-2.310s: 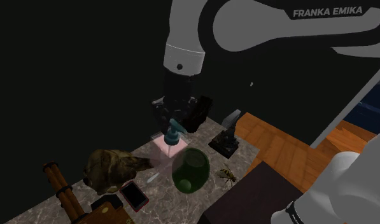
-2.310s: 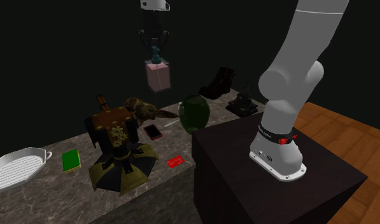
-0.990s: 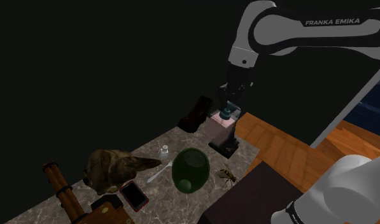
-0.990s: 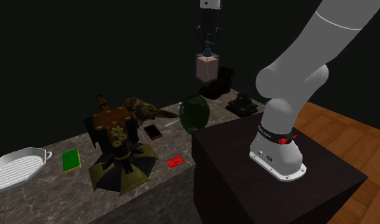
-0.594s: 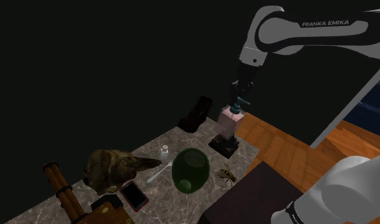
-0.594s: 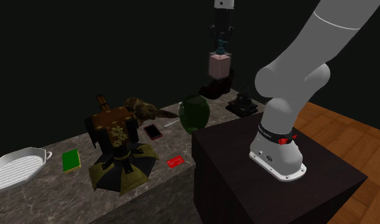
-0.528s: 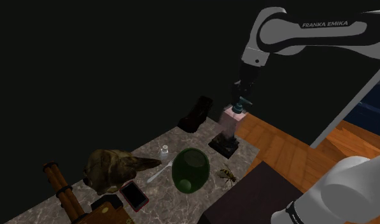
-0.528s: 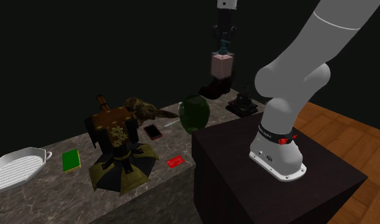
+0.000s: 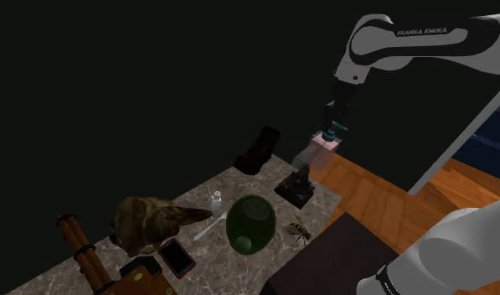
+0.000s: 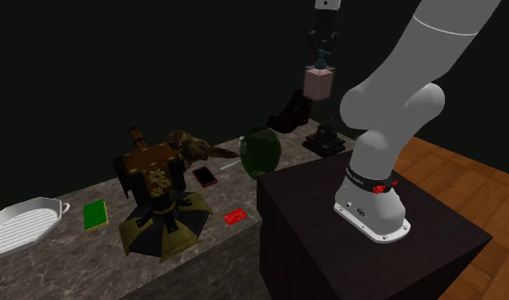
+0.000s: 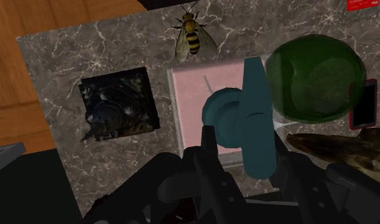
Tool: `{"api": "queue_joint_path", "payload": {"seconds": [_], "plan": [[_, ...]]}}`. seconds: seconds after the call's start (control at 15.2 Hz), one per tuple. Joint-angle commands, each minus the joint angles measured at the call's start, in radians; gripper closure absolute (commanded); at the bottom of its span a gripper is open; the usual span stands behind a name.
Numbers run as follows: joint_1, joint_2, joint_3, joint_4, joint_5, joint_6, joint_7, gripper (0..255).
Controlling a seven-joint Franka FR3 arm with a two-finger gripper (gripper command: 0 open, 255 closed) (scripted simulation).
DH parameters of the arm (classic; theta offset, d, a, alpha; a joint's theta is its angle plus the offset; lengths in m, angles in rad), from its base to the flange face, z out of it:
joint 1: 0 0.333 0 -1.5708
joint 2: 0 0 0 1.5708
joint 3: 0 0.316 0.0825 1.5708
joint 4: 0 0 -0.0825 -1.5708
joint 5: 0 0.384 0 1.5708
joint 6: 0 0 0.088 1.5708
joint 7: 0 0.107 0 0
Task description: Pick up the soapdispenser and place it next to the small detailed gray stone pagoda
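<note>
The jaws pinch the teal pump of the pink soap dispenser [image 11: 190, 102]. The dispenser hangs in the air above the marbled tabletop [image 11: 55, 76]. In the shoulder view it is at about 1 o'clock from the dark pagoda [image 9: 298, 183] and does not touch it. A green vase [image 9: 251, 222] stands at 8 o'clock from the pagoda. A bee [image 9: 300, 231] lies at 6 o'clock.

You've swung the pincer [image 9: 332, 132], clamped on the teal pump [image 11: 255, 121] of the soap dispenser [image 9: 322, 151], across the tabletop [image 9: 210, 268]. A couple of seconds back the soap dispenser hung well apart from the pagoda [image 9: 296, 184]; now it hangs in the air above the pagoda. The arm [image 9: 424, 42] has drawn back in with it.
</note>
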Motion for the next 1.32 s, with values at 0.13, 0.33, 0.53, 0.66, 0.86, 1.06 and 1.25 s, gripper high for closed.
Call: {"api": "queue_joint_path", "payload": {"seconds": [0.13,0.33,0.53,0.66,0.86,1.06,1.25], "plan": [[-0.039,0.061,-0.062,0.055,-0.021,0.003,-0.096,255],[-0.067,0.113,-0.106,0.11,-0.03,-0.002,-0.167,255],[-0.095,0.172,-0.148,0.175,-0.033,-0.01,-0.237,255],[-0.114,0.216,-0.174,0.224,-0.03,-0.016,-0.285,255],[-0.145,0.29,-0.21,0.308,-0.02,-0.03,-0.356,255],[-0.179,0.372,-0.243,0.405,-0.002,-0.05,-0.426,255],[-0.219,0.463,-0.27,0.517,0.023,-0.077,-0.496,255]]}}
